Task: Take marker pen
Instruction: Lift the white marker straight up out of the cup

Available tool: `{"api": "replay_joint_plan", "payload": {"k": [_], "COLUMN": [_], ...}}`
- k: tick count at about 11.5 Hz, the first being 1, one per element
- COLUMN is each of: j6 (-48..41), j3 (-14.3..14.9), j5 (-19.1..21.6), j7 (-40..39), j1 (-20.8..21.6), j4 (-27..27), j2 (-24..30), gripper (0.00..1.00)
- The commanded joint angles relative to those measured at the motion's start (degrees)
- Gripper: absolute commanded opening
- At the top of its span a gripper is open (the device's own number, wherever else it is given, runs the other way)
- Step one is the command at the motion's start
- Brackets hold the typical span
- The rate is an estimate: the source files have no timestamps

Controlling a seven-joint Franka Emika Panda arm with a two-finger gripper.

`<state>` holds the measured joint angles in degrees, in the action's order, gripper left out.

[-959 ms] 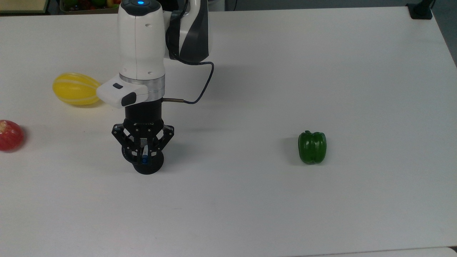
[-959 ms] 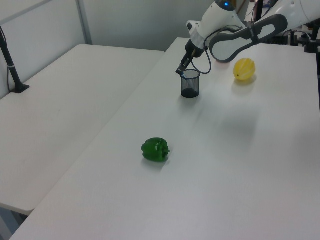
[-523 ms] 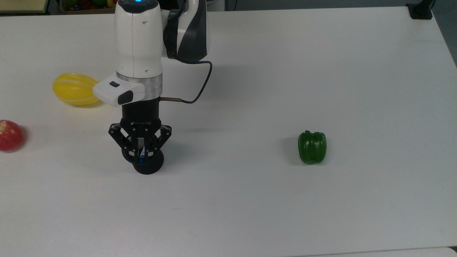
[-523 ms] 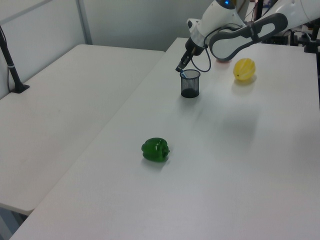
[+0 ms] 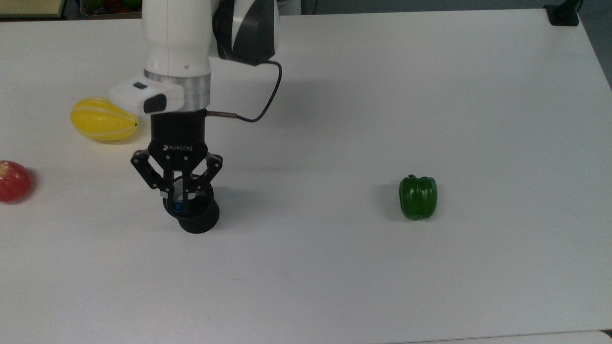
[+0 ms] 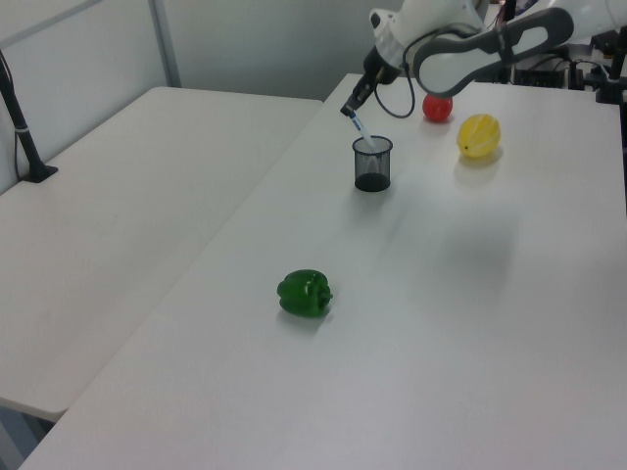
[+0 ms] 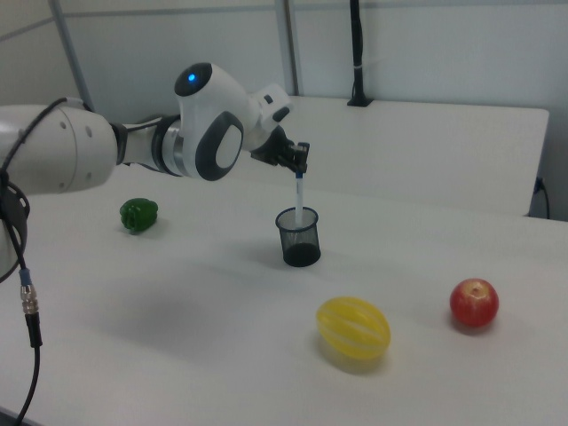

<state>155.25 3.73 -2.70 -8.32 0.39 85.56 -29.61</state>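
My gripper (image 5: 178,197) (image 6: 349,110) (image 7: 300,169) is shut on the top of the marker pen (image 7: 298,197) (image 6: 359,131), a slim white pen with a blue end (image 5: 178,207). The pen hangs at a slant, its lower part still inside the black mesh cup (image 5: 196,217) (image 6: 372,165) (image 7: 298,238). The gripper is tilted above the cup. In the top view the gripper hides most of the pen.
A green pepper (image 5: 418,197) (image 6: 305,293) (image 7: 138,215) lies well away from the cup. A yellow melon (image 5: 101,119) (image 6: 478,135) (image 7: 354,327) and a red apple (image 5: 13,181) (image 6: 437,108) (image 7: 473,303) sit on the white table (image 5: 382,95) on the cup's other side.
The gripper has risen with the marker pen, drawing it partly out of the mesh cup. In the top view it has also drifted slightly left.
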Motion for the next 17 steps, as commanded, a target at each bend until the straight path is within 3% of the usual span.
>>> {"api": "replay_joint_plan", "payload": {"k": [1,9,12,17], "j6": [0.23,-2.04,-10.02,-33.75], "j3": [0.23,-0.47,-1.35,-5.92], "j5": [1.38,1.3,1.3,1.21], "j7": [1.89,8.05,8.32,8.23], "j1": [0.14,0.58,0.58,1.97], "j4": [2.25,3.13,2.77,2.77], "j2": [5.43,9.04,11.15,13.53], "gripper": [0.12,0.11,0.11,0.11]}}
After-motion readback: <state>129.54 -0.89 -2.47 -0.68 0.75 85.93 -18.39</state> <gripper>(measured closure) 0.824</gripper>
